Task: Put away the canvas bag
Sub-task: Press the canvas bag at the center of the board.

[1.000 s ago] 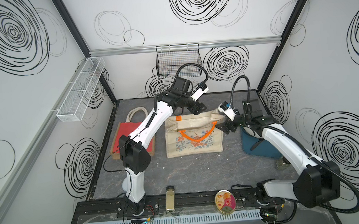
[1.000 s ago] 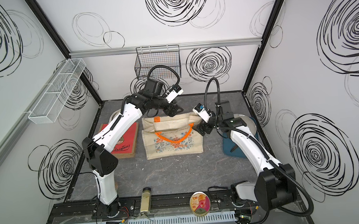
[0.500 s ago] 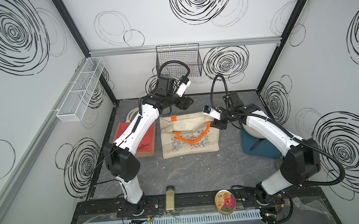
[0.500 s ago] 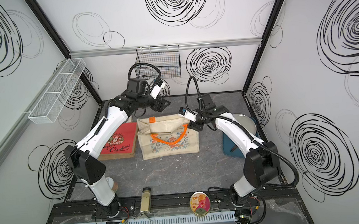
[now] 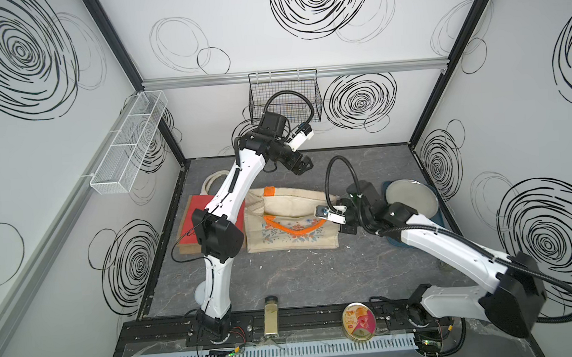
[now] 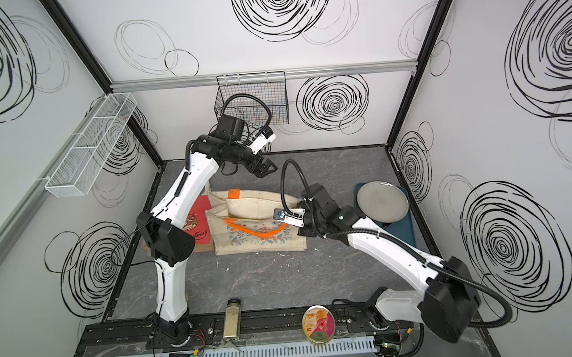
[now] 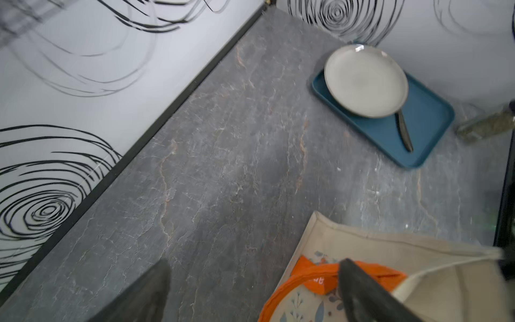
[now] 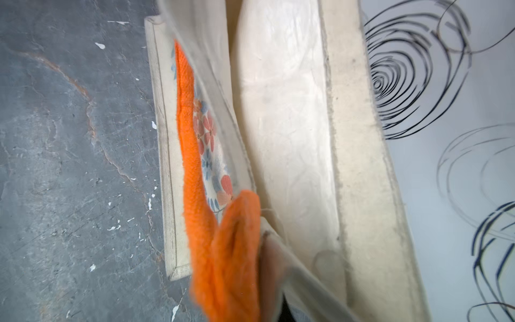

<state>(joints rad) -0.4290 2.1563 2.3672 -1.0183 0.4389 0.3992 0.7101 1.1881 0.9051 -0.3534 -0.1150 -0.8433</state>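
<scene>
**Right gripper closed on the bag's handle, left gripper open and clear of the bag**

The canvas bag (image 5: 303, 242) is on the grey table (image 5: 285, 282) with its mouth raised and gaping and its floral face up. The right gripper (image 5: 330, 219) sits at the bag's edge on the right arm's side. Its jaws are closed on the orange handle (image 8: 223, 264), and in the right wrist view the strap is bunched against the bag's rim. The fingers themselves are largely hidden by cloth. The left gripper (image 6: 266, 169) hangs beyond the bag's far edge, apart from it. Its fingers (image 7: 145, 292) are spread wide, nothing lies between them, and they touch nothing. A red bag (image 5: 191, 224) lies just beside the canvas bag on the left arm's side, partly under that arm. On the opposite side of the canvas bag, a blue tray (image 7: 429, 117) carries a grey plate (image 7: 365, 80).
</scene>
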